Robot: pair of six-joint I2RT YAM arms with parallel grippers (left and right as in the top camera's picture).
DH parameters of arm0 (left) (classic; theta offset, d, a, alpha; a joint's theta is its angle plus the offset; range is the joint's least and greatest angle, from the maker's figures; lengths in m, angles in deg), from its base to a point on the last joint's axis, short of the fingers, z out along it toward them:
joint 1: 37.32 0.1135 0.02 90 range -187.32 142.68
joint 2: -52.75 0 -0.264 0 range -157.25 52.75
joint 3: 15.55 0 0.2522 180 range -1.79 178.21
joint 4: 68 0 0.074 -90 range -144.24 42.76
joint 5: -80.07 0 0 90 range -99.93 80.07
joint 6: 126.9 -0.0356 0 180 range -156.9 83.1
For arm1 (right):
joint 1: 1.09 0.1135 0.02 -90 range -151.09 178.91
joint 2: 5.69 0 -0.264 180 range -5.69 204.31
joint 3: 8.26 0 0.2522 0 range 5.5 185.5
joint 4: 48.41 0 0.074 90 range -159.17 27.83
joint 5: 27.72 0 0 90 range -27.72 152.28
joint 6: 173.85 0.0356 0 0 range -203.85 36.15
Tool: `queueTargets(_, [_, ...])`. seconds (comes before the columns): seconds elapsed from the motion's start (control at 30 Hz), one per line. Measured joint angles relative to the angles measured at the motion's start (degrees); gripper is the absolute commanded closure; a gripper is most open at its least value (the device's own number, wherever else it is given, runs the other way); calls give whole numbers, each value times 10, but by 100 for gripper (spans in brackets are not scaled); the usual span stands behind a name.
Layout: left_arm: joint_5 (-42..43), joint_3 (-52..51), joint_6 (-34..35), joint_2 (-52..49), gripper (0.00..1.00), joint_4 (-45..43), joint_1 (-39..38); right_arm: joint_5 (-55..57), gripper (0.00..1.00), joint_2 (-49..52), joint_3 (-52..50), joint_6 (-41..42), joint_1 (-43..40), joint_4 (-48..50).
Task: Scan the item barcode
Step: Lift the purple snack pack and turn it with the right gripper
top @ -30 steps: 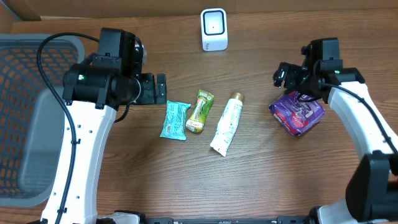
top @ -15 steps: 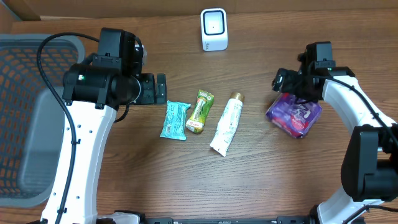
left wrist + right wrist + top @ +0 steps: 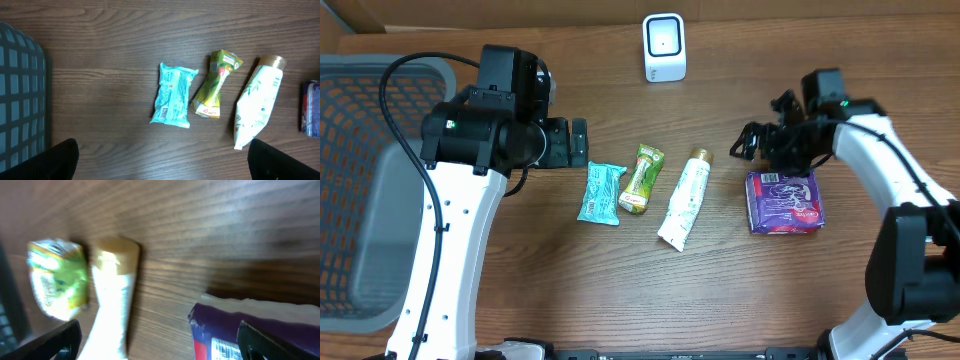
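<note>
A purple pack [image 3: 785, 202] lies flat on the table at the right, its printed face up. My right gripper [image 3: 752, 143] hovers open just beyond the pack's far left corner and holds nothing. In the right wrist view the pack [image 3: 250, 325] lies under the right finger, with a white label showing. The white scanner [image 3: 664, 47] stands at the back centre. My left gripper [image 3: 578, 142] is open over bare wood left of the teal packet [image 3: 601, 193]. The left wrist view shows that gripper [image 3: 165, 167] wide apart and empty.
A green packet [image 3: 642, 180] and a white tube [image 3: 685, 198] lie between the teal packet and the purple pack. A grey mesh basket [image 3: 360, 200] fills the left edge of the table. A cardboard wall runs along the back.
The purple pack was tilted under my right gripper and now lies flat, nearer the front. The right gripper has swung left. The left arm has not moved.
</note>
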Motion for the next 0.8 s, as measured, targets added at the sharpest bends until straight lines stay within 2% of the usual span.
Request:
queueTargets(0.13, [0,0,0,0,1,0,0,-4,0,-30,56,-4,-48,-62])
queueTargets(0.33, [0,0,0,0,0,0,0,-2,0,-107,65,-50,-158,-150])
queueTargets(0.43, [0,0,0,0,0,0,0,-3,0,-112,36,-67,-192,-136])
queueTargets(0.57, [0,0,0,0,1,0,0,-2,0,-109,-62,-78,-217,-89])
queueTargets(0.8, [1,0,0,0,0,0,0,-2,0,-105,-185,-85,-226,9])
